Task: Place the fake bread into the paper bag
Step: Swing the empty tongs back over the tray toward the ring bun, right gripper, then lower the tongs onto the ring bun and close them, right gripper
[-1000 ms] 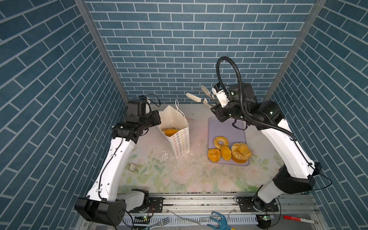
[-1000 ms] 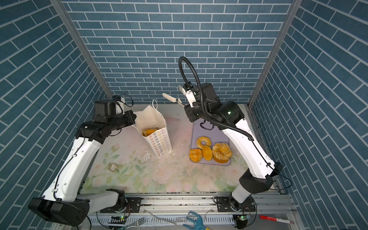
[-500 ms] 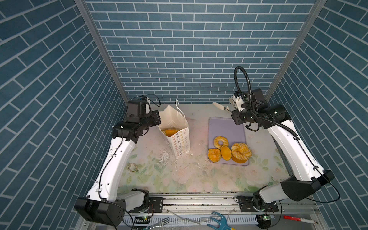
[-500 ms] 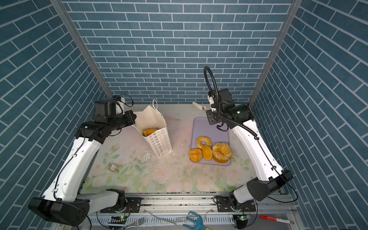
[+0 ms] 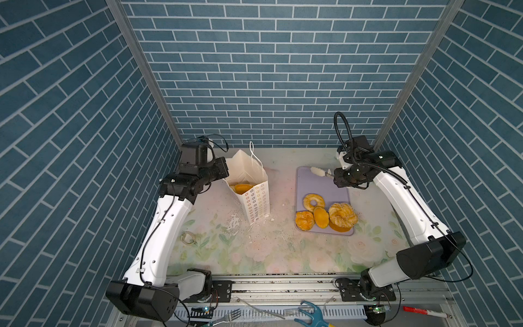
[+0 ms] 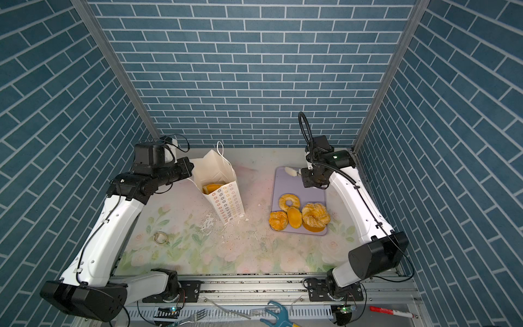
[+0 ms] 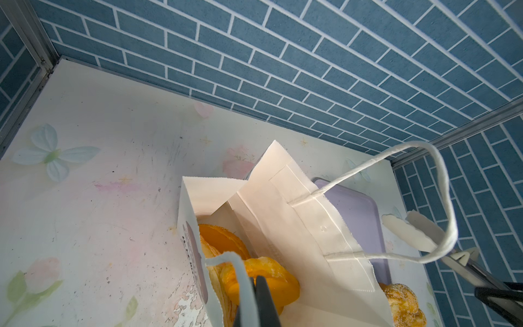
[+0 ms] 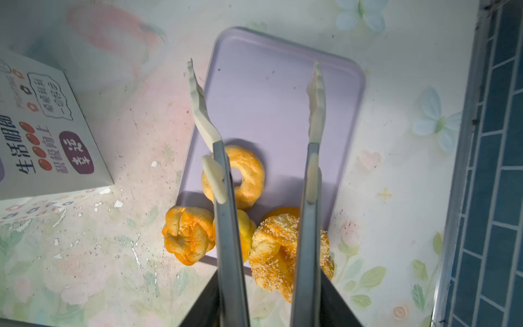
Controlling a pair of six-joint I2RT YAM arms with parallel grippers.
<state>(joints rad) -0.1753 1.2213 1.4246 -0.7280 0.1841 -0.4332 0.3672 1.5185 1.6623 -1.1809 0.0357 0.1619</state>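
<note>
**Left gripper on the bag handle; right gripper with empty tongs**

Left gripper, closed on the near cord handle, steadies the upright paper bag, which holds some fake bread. To its right, more pieces crowd the near end of the lavender tray, the ring doughnut closest to the tongs. Right gripper, clamped on the tongs, holds them spread over the bare far end, so the bread lies basewards of the tips. Most of the bag's contents are hidden, as is an orange piece under the sugar twist.

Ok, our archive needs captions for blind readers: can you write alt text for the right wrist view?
Metal tongs with white tips hang open above a lavender tray that holds a ring doughnut, a round bun, an oval loaf and a sugar-speckled twist. A printed white paper bag stands beside it.
</note>
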